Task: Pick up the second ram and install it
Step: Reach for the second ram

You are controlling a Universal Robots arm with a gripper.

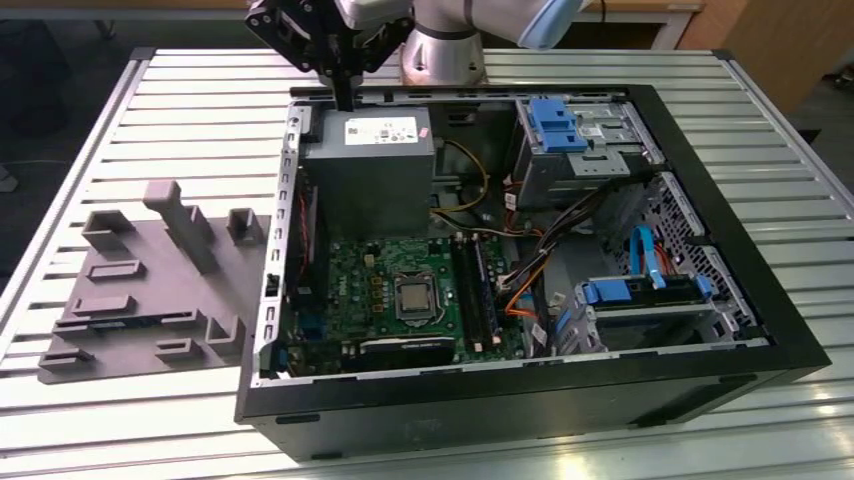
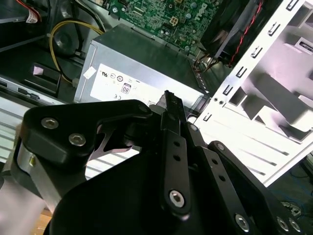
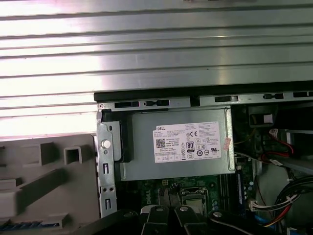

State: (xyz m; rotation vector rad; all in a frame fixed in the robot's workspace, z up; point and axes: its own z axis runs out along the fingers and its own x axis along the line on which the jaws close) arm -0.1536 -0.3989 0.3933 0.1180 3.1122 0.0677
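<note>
1. Above the far wall of the open computer case (image 1: 707,110), over the edge of the grey power supply (image 1: 367,165), the gripper (image 1: 344,98) hangs with its tips pointing down, touching nothing.
2. Its fingers (image 2: 171,127) look pressed together in the second wrist view, with no stick or other thing between them. The exterior view shows them as one thin black bar.
3. What I take for the second ram (image 1: 100,323) is a dark blue strip lying flat in a low slot of the grey tray (image 1: 140,355). The tray sits on the slatted table (image 1: 160,120) at the exterior view's left, outside the case. The first wrist view catches that ram's blue edge (image 3: 17,226) in the tray as well.
4. Gripper and ram are well apart, so I judge the pick-up step to be in hand and barely begun: nothing grasped, nothing installed.
5. On the green motherboard (image 1: 360,285) the long black slot rails (image 1: 470,290) lie beside the processor socket (image 1: 416,297). Whether one rail is already filled I cannot tell.
6. A grasp would call for parted fingers brought over the tray and lined up with the thin stick's long edges. It would then need a straight lift out of the slot without nudging the upright blocks (image 1: 180,220) nearby.
</note>
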